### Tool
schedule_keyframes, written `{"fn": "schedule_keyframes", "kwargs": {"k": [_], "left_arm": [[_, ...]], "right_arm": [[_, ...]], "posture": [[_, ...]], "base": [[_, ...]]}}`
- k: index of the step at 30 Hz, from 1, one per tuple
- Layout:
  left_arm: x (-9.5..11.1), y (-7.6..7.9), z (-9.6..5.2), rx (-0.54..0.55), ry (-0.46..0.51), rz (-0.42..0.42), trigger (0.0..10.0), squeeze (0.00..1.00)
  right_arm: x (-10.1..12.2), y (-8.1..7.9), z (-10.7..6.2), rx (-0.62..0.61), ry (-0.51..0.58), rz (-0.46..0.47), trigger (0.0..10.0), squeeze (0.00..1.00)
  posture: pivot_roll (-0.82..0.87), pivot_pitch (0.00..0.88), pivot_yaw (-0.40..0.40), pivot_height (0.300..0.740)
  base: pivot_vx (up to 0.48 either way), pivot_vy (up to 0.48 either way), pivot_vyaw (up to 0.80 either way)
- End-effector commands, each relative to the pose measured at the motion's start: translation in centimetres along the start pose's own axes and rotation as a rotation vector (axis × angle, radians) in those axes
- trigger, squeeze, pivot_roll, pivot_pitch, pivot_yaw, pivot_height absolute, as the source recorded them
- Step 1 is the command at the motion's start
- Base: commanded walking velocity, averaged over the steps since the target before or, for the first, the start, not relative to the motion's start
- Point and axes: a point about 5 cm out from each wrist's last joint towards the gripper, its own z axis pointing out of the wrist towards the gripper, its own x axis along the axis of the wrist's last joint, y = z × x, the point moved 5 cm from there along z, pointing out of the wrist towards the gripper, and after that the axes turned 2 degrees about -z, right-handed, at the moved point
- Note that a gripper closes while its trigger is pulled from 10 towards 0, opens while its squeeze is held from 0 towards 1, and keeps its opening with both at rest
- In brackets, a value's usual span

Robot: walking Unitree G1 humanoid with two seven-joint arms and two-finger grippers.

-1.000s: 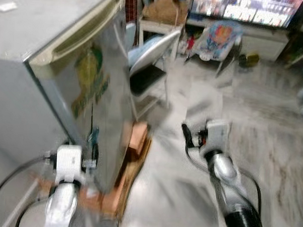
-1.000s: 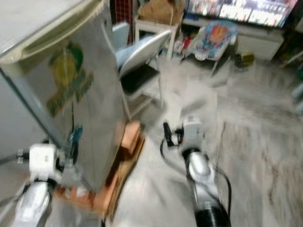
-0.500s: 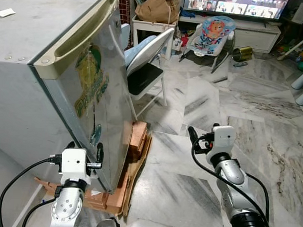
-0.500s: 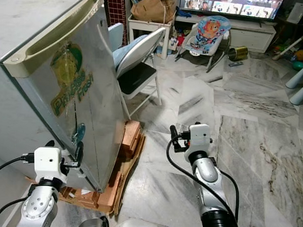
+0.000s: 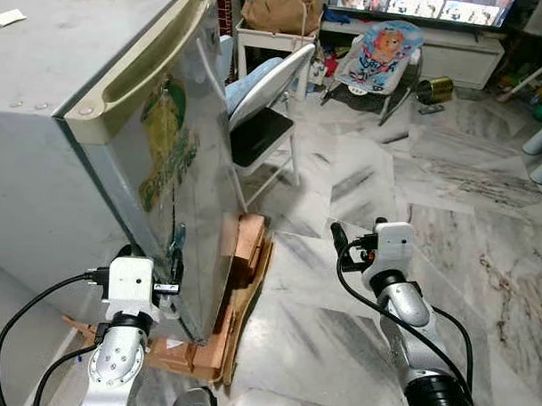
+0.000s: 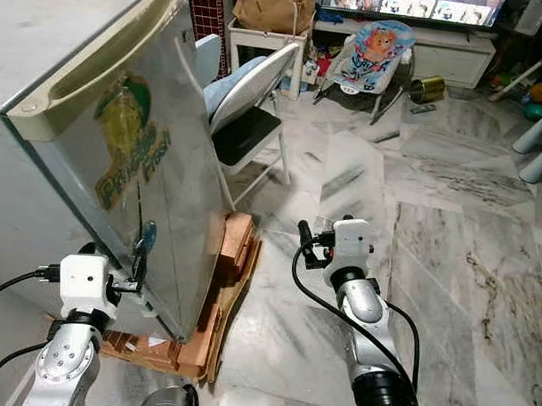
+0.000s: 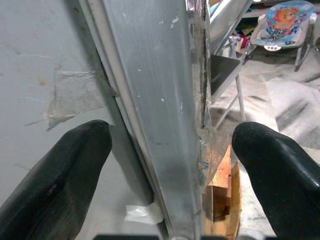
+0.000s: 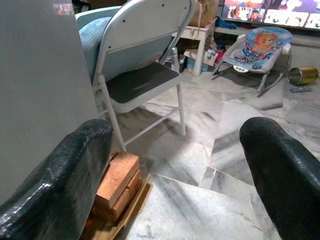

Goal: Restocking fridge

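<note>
My left hand [image 5: 172, 269] is spread wide with its fingers either side of the lower corner of the fridge door [image 5: 179, 164], one finger [image 7: 55, 175] against the grey side wall of the fridge [image 5: 41, 150] and the other [image 7: 280, 170] out in front of the steel door face; it grips nothing yet. My right hand [image 6: 305, 240] hangs spread and empty over the marble floor [image 6: 448, 227], well apart from the fridge. The fridge stands at my left, door shut, raised on bricks [image 5: 246, 242] and flattened cardboard [image 5: 236, 318]. I judge the risk to lie in that footing: if I pull at this low corner, the whole cabinet could shift or rock on the bricks rather than the door giving way, and the handle recess [image 5: 138, 65] sits far up along the top edge. The door edge is smooth metal, so my fingers might also slip off. A folding chair [image 6: 248, 104] stands just beyond the door and could be struck when it swings. The left wrist view shows the door seam and scraps of tape [image 7: 75, 100] on the side wall, which the head views miss; the head views alone give the green sticker [image 6: 130, 145] and the handle. The right wrist view shows the bricks close up.
</note>
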Motion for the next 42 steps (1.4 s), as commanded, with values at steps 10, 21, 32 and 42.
{"fn": "schedule_keyframes", "kwargs": {"k": [10,21,32,42], "left_arm": [[0.16,0.35,-0.06,-0.015,0.0,0.0,10.0,0.0],[0.14,0.46,0.04,-0.03,0.0,-0.001,10.0,0.0],[0.09,0.32,0.02,-0.033,-0.004,0.008,10.0,0.0],[0.06,0.11,-0.04,-0.018,-0.005,0.011,10.0,0.0]], "right_arm": [[0.0,0.05,0.1,-0.003,0.001,-0.009,10.0,0.0],[-0.07,0.16,0.01,-0.008,0.002,-0.013,10.0,0.0],[-0.11,0.0,0.06,-0.008,0.002,-0.013,10.0,0.0],[-0.24,-0.05,-0.02,-0.013,-0.001,-0.009,10.0,0.0]], "posture": [[0.0,0.036,0.037,0.74],[-0.01,0.038,0.042,0.74],[0.0,0.04,0.048,0.74],[0.0,0.045,0.053,0.74]], "base": [[0.0,-0.214,0.0],[0.0,-0.423,0.0],[0.0,-0.48,0.0],[0.0,-0.144,0.0]]}}
